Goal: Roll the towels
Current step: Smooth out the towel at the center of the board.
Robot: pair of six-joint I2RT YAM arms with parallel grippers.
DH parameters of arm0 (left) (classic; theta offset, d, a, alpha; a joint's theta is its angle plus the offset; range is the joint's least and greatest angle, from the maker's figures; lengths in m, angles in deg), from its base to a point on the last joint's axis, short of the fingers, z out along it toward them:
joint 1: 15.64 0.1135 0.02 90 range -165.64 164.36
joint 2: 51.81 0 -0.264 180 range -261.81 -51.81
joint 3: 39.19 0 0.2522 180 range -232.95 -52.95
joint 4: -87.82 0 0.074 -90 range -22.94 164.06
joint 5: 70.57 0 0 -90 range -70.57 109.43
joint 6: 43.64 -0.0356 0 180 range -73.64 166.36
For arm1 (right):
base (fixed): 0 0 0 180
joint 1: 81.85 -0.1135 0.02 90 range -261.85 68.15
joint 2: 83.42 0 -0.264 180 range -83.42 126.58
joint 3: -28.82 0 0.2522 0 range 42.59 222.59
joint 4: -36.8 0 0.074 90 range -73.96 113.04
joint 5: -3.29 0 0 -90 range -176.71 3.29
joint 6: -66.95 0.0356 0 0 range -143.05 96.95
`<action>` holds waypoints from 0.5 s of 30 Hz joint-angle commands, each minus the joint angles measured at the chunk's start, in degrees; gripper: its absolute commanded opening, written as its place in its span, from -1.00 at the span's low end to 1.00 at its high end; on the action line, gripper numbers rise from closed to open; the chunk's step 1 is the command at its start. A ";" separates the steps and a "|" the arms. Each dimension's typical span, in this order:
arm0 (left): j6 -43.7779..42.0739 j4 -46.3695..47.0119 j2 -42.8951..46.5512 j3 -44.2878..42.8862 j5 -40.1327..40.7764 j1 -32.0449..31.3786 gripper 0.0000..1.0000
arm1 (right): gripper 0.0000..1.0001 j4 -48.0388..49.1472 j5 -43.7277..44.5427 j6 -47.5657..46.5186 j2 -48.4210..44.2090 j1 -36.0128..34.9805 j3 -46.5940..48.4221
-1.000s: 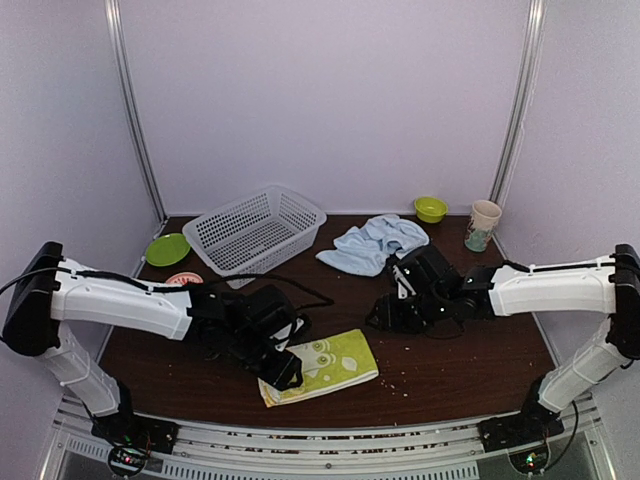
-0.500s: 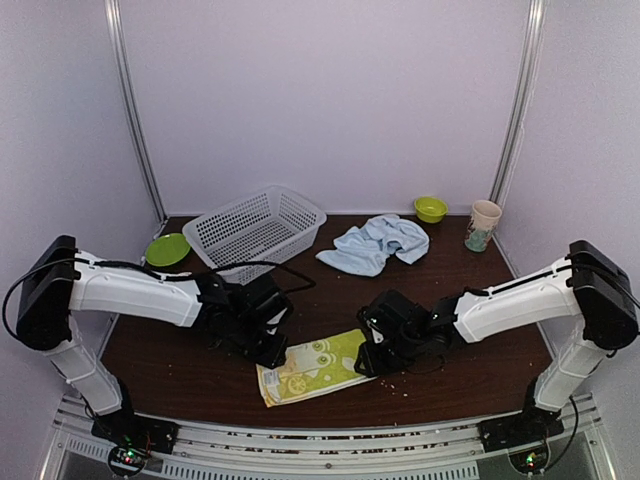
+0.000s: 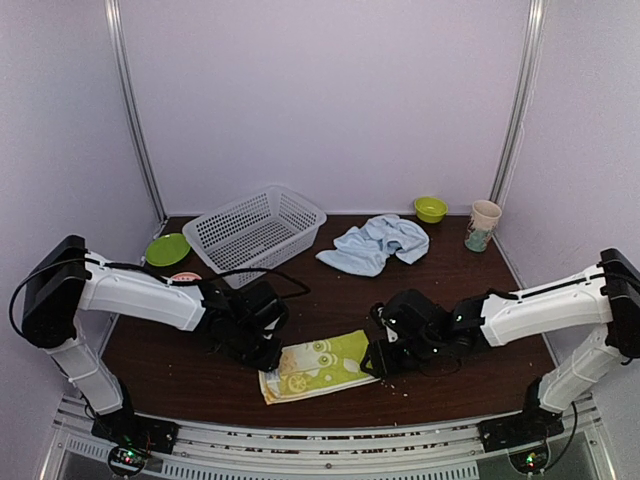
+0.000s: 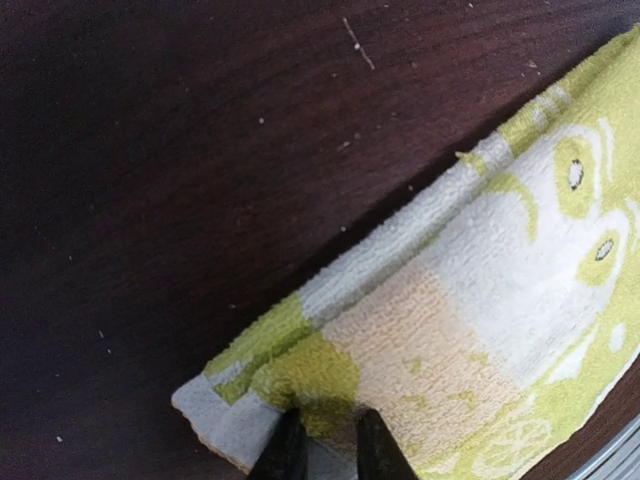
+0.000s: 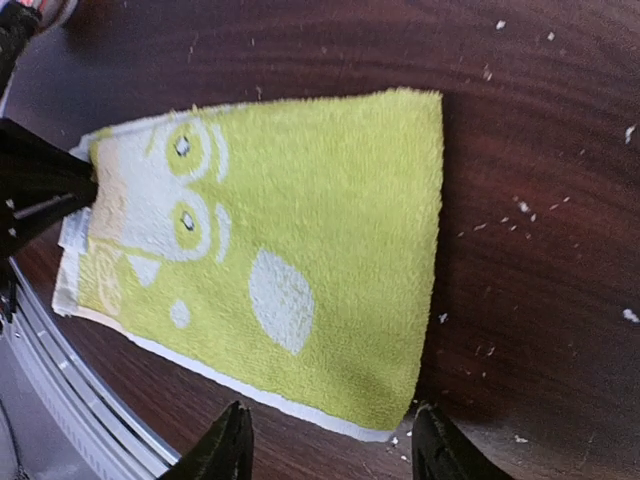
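With the left gripper I pinch a corner of the green towel near the front edge of the table, the right gripper open at the other end, set to roll.

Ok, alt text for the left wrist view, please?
The left hand pinches a corner of the lime-green towel with white lemon-slice print, its two fingers nearly together on the cloth. The towel lies flat on a dark wooden table speckled with crumbs.

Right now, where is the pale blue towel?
In the top view the pale blue towel lies crumpled at the back of the table, right of centre, between the white mesh basket and the green bowl.
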 commanded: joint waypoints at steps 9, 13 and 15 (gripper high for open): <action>-5.98 -4.92 5.09 -5.15 0.06 0.61 -0.06 | -0.02 10.98 -9.63 3.64 2.87 9.07 -3.51; -5.79 -5.16 6.97 -5.76 -0.24 0.40 -0.01 | -0.08 15.41 -12.47 5.67 5.25 9.70 -4.60; -5.63 -5.26 7.41 -5.59 -0.16 0.31 -0.02 | -0.13 17.60 -13.66 7.05 6.58 10.08 -5.28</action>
